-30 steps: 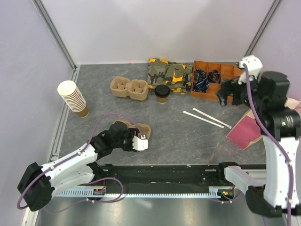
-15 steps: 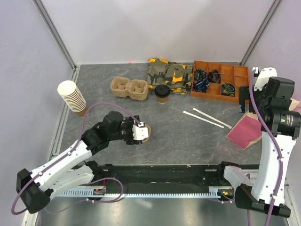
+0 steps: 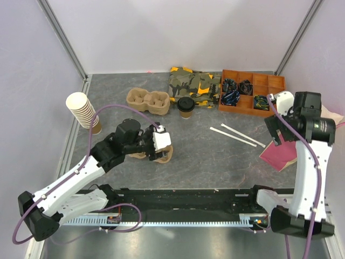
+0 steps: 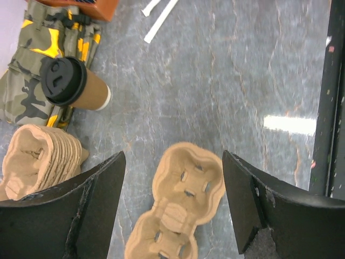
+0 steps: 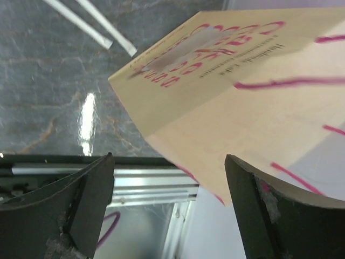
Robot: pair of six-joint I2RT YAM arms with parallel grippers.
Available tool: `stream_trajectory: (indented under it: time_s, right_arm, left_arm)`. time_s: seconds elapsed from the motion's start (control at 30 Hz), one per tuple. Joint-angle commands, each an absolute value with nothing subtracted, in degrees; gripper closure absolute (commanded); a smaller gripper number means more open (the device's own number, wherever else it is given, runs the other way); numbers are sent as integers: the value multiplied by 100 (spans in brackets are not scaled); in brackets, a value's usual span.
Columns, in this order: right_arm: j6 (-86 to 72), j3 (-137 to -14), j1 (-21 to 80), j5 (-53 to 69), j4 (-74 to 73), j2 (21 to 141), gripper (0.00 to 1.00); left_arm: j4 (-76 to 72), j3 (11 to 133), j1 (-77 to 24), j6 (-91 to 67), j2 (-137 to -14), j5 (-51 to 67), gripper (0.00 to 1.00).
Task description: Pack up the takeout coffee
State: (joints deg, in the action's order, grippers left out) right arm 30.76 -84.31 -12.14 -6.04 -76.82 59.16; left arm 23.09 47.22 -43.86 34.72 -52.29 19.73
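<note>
- Takeout coffee (image 3: 186, 107): upright on the desk (image 3: 215, 156), black lid on, just beside the near edge of the camouflage pouch (image 3: 194, 83).
- Left tool (image 4: 171, 167): fingers apart, gripping nothing, hovering over a single pulp carrier (image 4: 186, 189), nearer than the pouch and to its left.
- Right tool (image 5: 168, 162): fingers apart, empty, above a paper bag (image 5: 242, 81) with pink lettering, well to the pouch's right.
- Stack of pulp carriers (image 3: 148, 101): just left of the pouch.

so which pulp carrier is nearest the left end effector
The single brown moulded-pulp cup carrier below the left end effector; the stacked carriers sit farther back.
</note>
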Motion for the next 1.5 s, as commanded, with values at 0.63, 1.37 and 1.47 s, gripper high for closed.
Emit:
stream_trajectory:
  time_s: [0.63, 1.37, 1.47]
  right_arm:
    - [2997, -10635, -880, 1385, -8376, 6778, 100]
    - [256, -8799, 711, 4306, -6392, 7049, 100]
    - [-272, -8631, 1019, 4342, -5644, 7198, 93]
  left_arm:
    - [2250, 5854, -4386, 1951, -5449, 1899, 20]
    - [2144, 6319, -3665, 53, -5976, 2417, 21]
    - [2153, 6302, -3569, -202, -6021, 2443, 21]
